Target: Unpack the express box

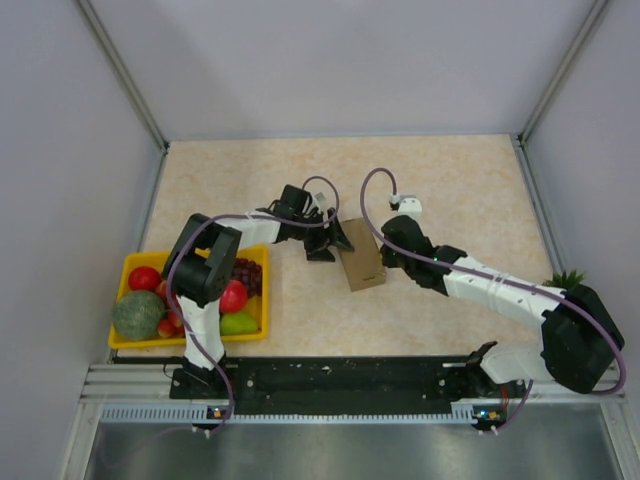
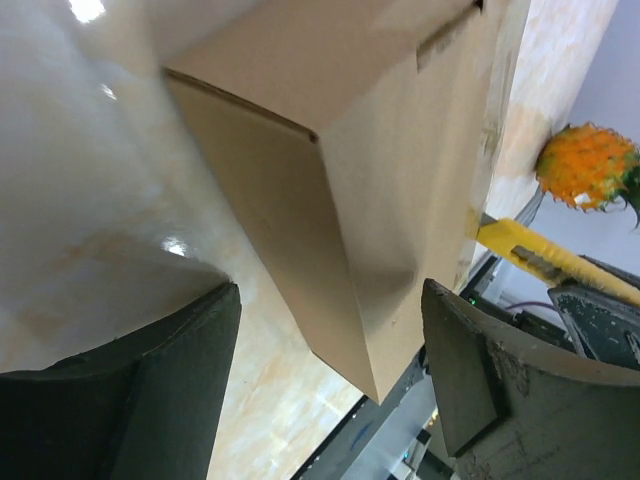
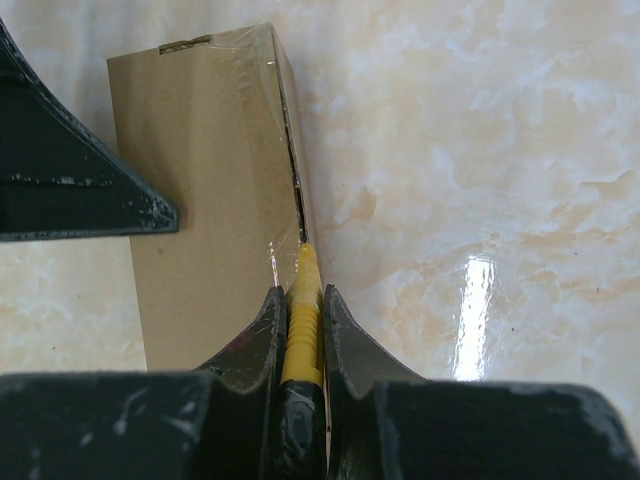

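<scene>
At taped cardboard express box [image 3: 200,180]: slim yellow cutter [image 3: 300,335], R pincer [image 3: 302,298].

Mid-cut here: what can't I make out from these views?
All views: contents of the express box, hidden by closed cardboard.
Right wrist view: blade depth of the yellow cutter, buried in the seam.
Top view: the right pincer, hidden under its own wrist.
Left wrist view: the box's upper part, cut off by the top edge.

Top external: high behind the arm bases [image 1: 200,378], looking down over the whole counter [image 1: 450,180]. Wrist views: very close, facing the express box [image 1: 362,268] from either side; box shared by all three.
</scene>
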{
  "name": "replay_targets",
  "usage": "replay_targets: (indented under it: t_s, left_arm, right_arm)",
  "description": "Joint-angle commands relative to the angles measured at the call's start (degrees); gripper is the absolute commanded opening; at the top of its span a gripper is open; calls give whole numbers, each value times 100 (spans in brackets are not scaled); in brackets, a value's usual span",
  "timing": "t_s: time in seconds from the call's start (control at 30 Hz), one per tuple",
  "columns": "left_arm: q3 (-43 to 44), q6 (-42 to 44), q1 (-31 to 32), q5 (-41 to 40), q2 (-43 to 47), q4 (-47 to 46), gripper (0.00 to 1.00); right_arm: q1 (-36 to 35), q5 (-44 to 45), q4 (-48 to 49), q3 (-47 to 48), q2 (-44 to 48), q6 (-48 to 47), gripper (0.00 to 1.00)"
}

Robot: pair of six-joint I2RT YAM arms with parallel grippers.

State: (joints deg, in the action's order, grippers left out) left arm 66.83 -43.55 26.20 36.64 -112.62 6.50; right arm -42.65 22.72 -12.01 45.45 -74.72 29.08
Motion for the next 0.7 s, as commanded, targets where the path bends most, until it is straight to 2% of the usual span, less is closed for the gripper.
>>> replay_targets:
  t_s: [0.0, 0.1, 0.2, 0.23, 0.27, 0.37, 0.67]
  left_arm:
    - [-179, 145, 236, 229, 91, 62, 78]
    - [-109, -47, 307, 124, -5, 123, 78]
    - [49, -127, 316, -103, -155, 499, 70]
    - [145, -101, 316, -227, -181, 658, 64]
    - [181, -58, 316, -323, -216, 790, 55]
    - [269, 101, 316, -711, -269, 1274, 41]
    - [208, 268, 316, -1203, -313, 1652, 35]
  right_arm:
    - [-103, -22, -126, 262, -139, 168, 0]
    - [-138, -22, -126, 262, -175, 177, 0]
    - [-164, -31, -126, 219, -166, 168, 0]
    - [-173, -13, -126, 201, -148, 142, 0]
    - [-173, 39, -126, 175, -131, 124, 0]
    - [-164, 171, -161, 131, -43, 28, 0]
    - [-173, 435, -363, 34, 238, -139, 0]
